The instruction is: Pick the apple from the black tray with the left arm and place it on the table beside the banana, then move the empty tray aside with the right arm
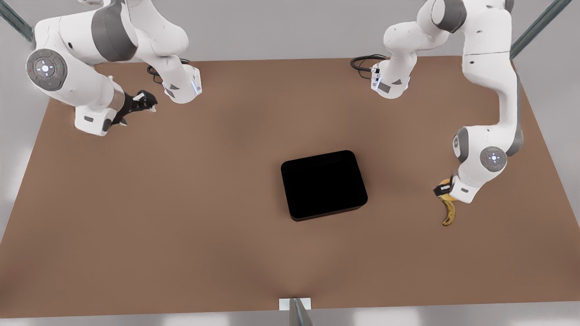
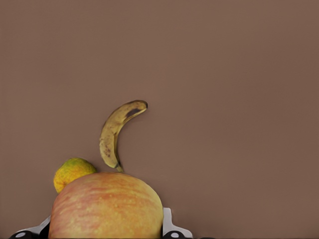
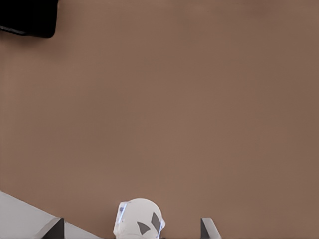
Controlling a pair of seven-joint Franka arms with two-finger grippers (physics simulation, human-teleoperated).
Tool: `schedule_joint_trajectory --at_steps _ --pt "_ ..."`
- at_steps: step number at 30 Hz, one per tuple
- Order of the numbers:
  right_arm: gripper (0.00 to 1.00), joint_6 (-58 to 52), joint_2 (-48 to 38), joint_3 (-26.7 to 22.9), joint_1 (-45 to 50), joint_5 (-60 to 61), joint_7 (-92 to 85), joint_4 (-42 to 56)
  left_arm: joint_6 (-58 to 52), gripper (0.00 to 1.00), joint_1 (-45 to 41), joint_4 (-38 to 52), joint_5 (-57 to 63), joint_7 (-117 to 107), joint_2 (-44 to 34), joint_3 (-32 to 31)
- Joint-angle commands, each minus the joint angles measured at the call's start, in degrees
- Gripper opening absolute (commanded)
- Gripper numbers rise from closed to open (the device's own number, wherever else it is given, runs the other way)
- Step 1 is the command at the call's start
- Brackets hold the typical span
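The apple (image 2: pixel 105 206), yellow with an orange-red blush, sits clamped between the left gripper's (image 2: pixel 105 230) fingers above the table (image 1: pixel 181 203), at the front view's right. Just beside it the banana (image 1: pixel 448 210) lies flat, brown-mottled, its long axis running near to far. A smaller yellow-green fruit (image 2: pixel 72 172) rests close by. The black tray (image 1: pixel 323 184) stands empty mid-table, well apart. The right gripper (image 1: pixel 144 102) waits at the far left, fingers spread and holding nothing.
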Motion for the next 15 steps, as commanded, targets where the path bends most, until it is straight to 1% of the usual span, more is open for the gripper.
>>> schedule_joint_trajectory --at_steps 1,2,3,4,5,7,8,9,10,11,13,14,15 --pt "1.00 0.6 2.9 5.7 8.1 4.8 42.9 3.1 12.8 0.77 0.5 -0.8 -0.7 49.0 3.8 -0.1" --pt "1.00 2.4 3.0 7.3 8.2 5.1 47.6 3.1 14.8 0.77 0.2 -1.6 -0.7 47.6 4.6 -0.4" --pt "1.00 3.8 3.4 10.7 8.6 5.5 51.9 3.0 16.0 0.77 -0.6 -2.9 -0.7 45.2 4.4 -0.6" --pt "1.00 4.1 5.0 13.7 9.1 5.7 60.1 2.9 18.6 0.77 -0.6 -4.9 -0.7 45.0 4.4 -0.5" --pt "1.00 4.5 6.4 14.5 11.7 4.8 66.1 2.5 19.9 0.77 -0.5 -6.4 -0.7 45.0 4.2 -0.4" --pt "1.00 15.9 6.7 14.5 13.2 5.1 70.4 -2.0 23.3 0.77 0.8 -9.9 -0.5 45.5 3.4 0.0" --pt "1.00 19.6 7.1 14.6 13.2 5.2 75.4 -4.5 23.6 0.77 0.8 -10.7 -0.5 45.5 3.1 0.4" --pt "1.00 23.0 9.3 14.5 13.1 5.2 80.6 -5.0 25.3 0.77 0.9 -11.7 -0.3 45.6 3.2 0.7" --pt "1.00 23.4 9.4 13.8 12.6 5.6 81.5 -4.9 26.0 0.77 0.9 -12.1 -0.2 45.6 3.8 0.7" --pt "1.00 24.1 9.7 11.6 12.6 6.7 82.8 -4.7 27.0 0.77 0.9 -12.1 -0.3 45.5 4.6 0.7" --pt "1.00 25.0 13.1 9.6 11.7 7.0 85.5 -3.6 28.2 0.77 0.9 -12.1 -0.3 45.2 5.7 0.7" --pt "1.00 25.0 14.2 9.6 10.9 7.1 88.4 -3.1 28.2 1.00 0.9 -12.0 -0.3 45.1 5.0 0.7" --pt "1.00 26.7 15.1 10.2 11.5 5.9 91.2 -2.8 27.7 1.00 0.9 -11.9 -0.3 44.9 3.5 0.7"
